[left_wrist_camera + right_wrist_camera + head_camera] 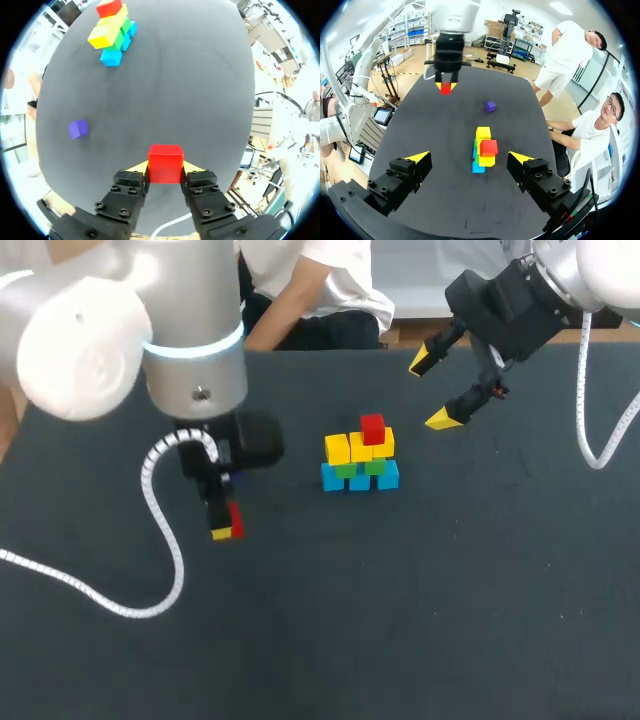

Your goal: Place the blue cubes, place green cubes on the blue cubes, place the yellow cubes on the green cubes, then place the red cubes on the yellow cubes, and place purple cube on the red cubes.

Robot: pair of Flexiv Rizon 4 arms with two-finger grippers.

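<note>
In the middle of the table stands a cube stack (pixel 360 460): blue cubes (pixel 360 479) at the bottom, green (pixel 346 470) above them, yellow (pixel 350 447) on those, and one red cube (pixel 373 427) on top. My left gripper (pixel 226 527) hovers to the stack's left, shut on a second red cube (pixel 165 163) held between its yellow tips (pixel 136 168). A purple cube (pixel 78 128) lies alone on the table, ahead of and beside that gripper; in the head view my left arm hides it. My right gripper (pixel 432 390) hangs open and empty behind and to the right of the stack (pixel 484 152).
A white coiled cable (pixel 150 540) from my left arm trails over the table's left side. Another cable (pixel 588 430) hangs by my right arm at the right edge. The dark table top (pixel 420 600) spreads out in front of the stack.
</note>
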